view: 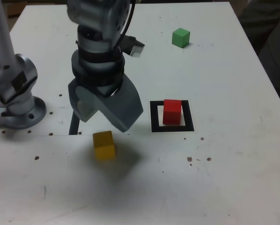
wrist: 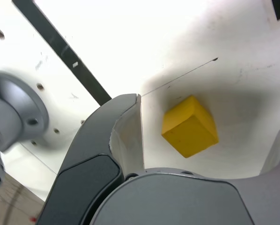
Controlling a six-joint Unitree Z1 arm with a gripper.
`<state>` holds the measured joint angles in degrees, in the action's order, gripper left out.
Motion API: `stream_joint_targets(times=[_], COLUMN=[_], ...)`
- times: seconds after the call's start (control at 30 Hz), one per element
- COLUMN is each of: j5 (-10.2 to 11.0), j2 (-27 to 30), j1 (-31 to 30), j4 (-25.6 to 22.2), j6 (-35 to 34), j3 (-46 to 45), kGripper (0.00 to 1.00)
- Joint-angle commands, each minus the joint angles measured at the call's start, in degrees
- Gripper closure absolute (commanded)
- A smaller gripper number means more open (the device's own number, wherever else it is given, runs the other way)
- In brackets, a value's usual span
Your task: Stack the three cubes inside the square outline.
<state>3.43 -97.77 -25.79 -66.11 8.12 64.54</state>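
Claw [view: 107,119] open above yellow cube [view: 104,145], red cube [view: 172,111] inside square outline [view: 154,117], green cube [view: 180,37] apart.

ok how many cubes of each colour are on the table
red cube: 1
yellow cube: 1
green cube: 1
total: 3
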Motion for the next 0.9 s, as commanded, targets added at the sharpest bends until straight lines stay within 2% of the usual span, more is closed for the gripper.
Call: stream_joint_targets(times=[0.0, 0.17, 0.3, 0.63, 0.87], j5=[0.90, 2.10, 2.75, 4.04, 4.05], j2=[0.51, 0.94, 1.29, 1.78, 0.66], j1=[-1.15, -3.16, -3.71, -5.27, -6.61], j4=[0.51, 1.69, 2.21, 3.33, 6.66], j6=[3.29, 13.29, 17.09, 19.42, 19.32], j3=[0.35, 0.56, -0.21, -2.50, -5.25], kGripper=[0.01, 0.01, 0.01, 0.01, 0.01])
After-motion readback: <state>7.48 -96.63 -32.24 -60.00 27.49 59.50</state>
